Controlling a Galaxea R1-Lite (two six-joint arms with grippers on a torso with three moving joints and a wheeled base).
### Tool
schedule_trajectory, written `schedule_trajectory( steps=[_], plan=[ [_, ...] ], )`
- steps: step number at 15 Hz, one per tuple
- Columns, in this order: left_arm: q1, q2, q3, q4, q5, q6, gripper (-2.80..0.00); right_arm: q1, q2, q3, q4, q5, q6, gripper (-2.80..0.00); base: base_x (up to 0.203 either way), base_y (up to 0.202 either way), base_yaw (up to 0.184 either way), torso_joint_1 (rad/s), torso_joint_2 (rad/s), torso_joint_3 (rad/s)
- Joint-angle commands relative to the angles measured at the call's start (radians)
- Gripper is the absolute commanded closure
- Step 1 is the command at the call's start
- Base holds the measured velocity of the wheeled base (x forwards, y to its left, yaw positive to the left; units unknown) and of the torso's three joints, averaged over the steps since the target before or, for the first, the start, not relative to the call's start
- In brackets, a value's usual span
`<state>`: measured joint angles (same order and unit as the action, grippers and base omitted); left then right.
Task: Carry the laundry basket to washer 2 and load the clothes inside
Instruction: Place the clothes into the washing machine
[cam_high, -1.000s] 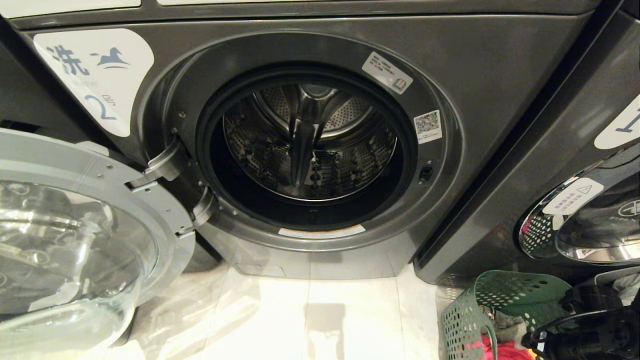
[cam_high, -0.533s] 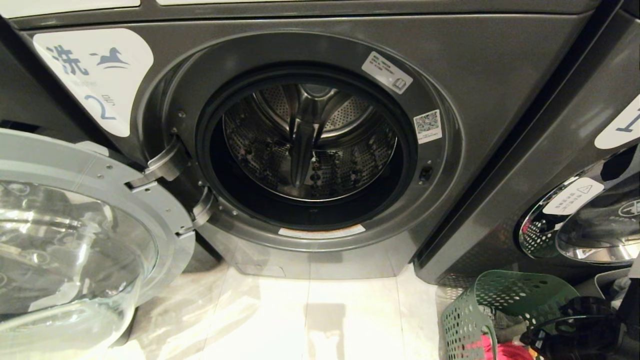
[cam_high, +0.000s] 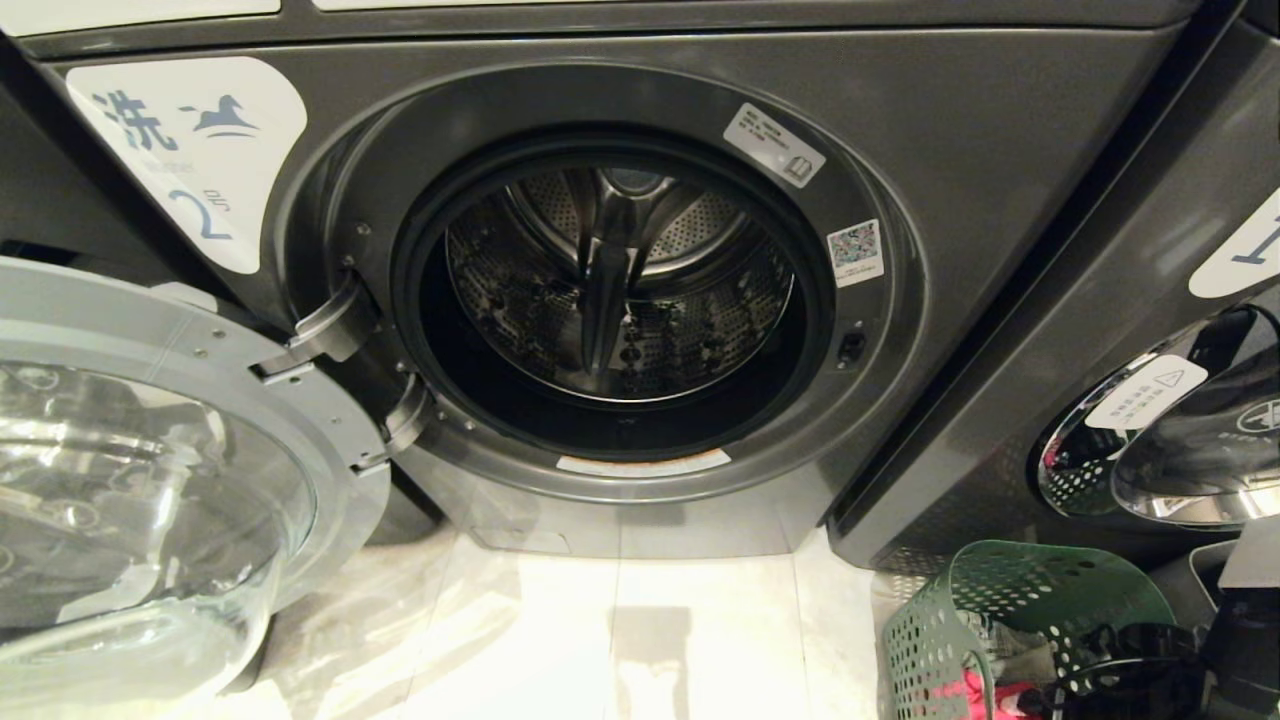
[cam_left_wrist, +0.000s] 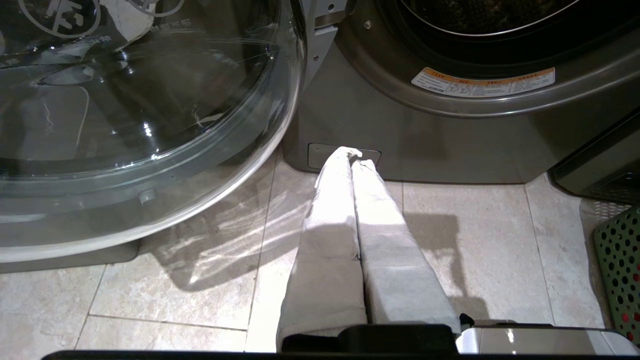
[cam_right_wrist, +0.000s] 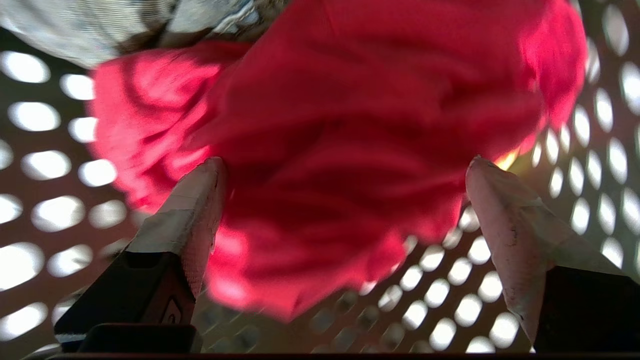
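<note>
Pale floor tiles (cam_high: 650, 620) lie bare before washer 2 (cam_high: 620, 290), whose glass door (cam_high: 150, 470) hangs swung wide at the head view's left. One laundry basket (cam_high: 960, 620) stands on the floor at lower right, just beside a second washer (cam_high: 1150, 300).

From the left wrist, the left gripper (cam_left_wrist: 355, 155) hangs over open tile, fingers pressed together and empty.

From the right wrist, the right gripper (cam_right_wrist: 345, 165) is inside the basket, fingers (cam_right_wrist: 200, 200) spread wide on either side of the pink-red garment (cam_right_wrist: 340, 125); a grey-green garment (cam_right_wrist: 100, 25) lies beyond it.
</note>
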<state>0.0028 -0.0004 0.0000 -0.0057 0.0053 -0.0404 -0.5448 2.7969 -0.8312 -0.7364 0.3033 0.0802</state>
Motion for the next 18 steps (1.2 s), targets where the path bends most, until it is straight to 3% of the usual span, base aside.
schedule_trajectory(
  steps=[1, 3, 6, 8, 11, 15, 18],
  plan=[
    [0.000, 0.000, 0.000, 0.000, 0.000, -0.001, 0.00, 0.000, 0.072, -0.049, -0.005, -0.001, -0.038, -2.80, 0.000, 0.000, 0.000, 0.000, 0.00, 0.000],
    [0.000, 0.000, 0.000, 0.000, -0.001, -0.001, 0.00, 0.002, 0.122, -0.128, -0.005, -0.010, -0.078, -2.80, 0.000, 0.000, 0.000, 0.000, 0.00, 0.000],
    [0.000, 0.000, 0.000, 0.000, 0.001, -0.001, 0.00, 0.009, 0.165, -0.208, -0.005, -0.012, -0.206, -2.80, 0.000, 0.000, 0.000, 0.000, 0.00, 0.000],
    [0.000, 0.000, 0.000, 0.000, 0.000, -0.001, 0.00, 0.022, 0.197, -0.264, -0.005, -0.017, -0.230, -2.80, 0.000, 0.000, 0.000, 0.000, 0.00, 0.000],
    [0.000, 0.000, 0.000, 0.000, 0.001, -0.001, 0.00, 0.046, 0.264, -0.345, -0.002, -0.108, -0.282, -2.80, 0.000, 0.000, 0.000, 0.000, 0.00, 0.000],
    [0.000, 0.000, 0.000, 0.000, -0.001, 0.000, 0.00, 0.088, 0.271, -0.345, 0.010, -0.110, -0.280, -2.80, 0.000, 0.000, 0.000, 0.000, 0.00, 0.000],
    [0.000, 0.000, 0.000, 0.000, 0.001, -0.001, 0.00, 0.088, 0.271, -0.359, 0.120, -0.087, -0.278, -2.80, 0.000, 0.000, 0.000, 0.000, 0.00, 0.000]
  ],
)
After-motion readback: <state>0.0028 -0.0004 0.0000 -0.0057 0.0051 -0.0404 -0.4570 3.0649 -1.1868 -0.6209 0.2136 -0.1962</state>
